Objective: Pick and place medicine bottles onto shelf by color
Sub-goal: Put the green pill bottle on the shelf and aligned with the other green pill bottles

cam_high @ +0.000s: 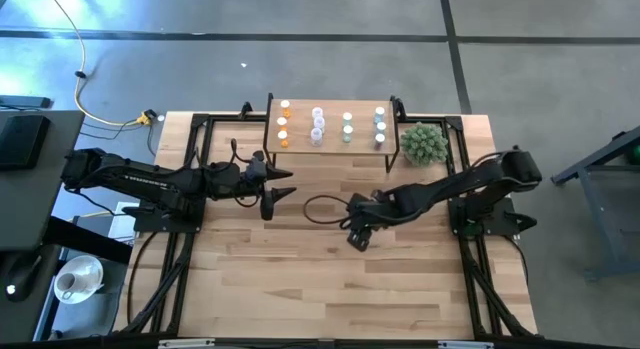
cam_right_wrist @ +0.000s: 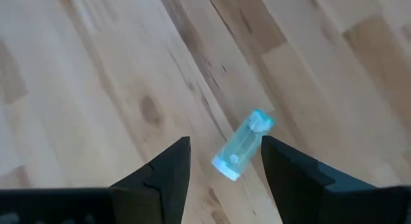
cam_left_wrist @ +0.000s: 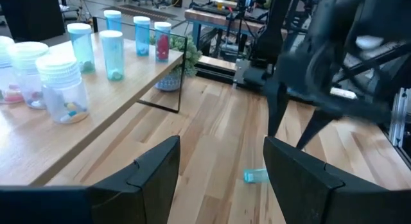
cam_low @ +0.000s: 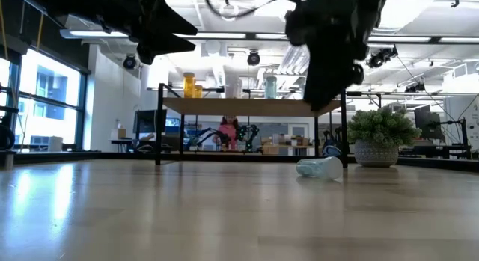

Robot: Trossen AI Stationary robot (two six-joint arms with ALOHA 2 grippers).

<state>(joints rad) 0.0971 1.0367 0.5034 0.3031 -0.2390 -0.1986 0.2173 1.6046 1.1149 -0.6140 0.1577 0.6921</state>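
A blue bottle (cam_right_wrist: 243, 145) with a white cap lies on its side on the tabletop; it also shows in the low view (cam_low: 319, 168) and the left wrist view (cam_left_wrist: 255, 176). My right gripper (cam_right_wrist: 225, 166) is open above it, pointing down and touching nothing; in the high view (cam_high: 357, 237) it hides the bottle. My left gripper (cam_left_wrist: 221, 166) is open and empty in the air left of centre (cam_high: 283, 184). The shelf (cam_high: 330, 149) stands at the far edge with standing bottles in columns: orange (cam_high: 284, 124), clear (cam_high: 317, 126), green (cam_high: 347, 127), blue (cam_high: 380, 127).
A spiky green plant ball in a pot (cam_high: 424, 142) stands right of the shelf. A dark cable loop (cam_high: 320, 207) hangs by the right arm. Black frame rails (cam_high: 190, 189) run along the table's left and right sides. Bare wood lies toward the near edge (cam_high: 330, 299).
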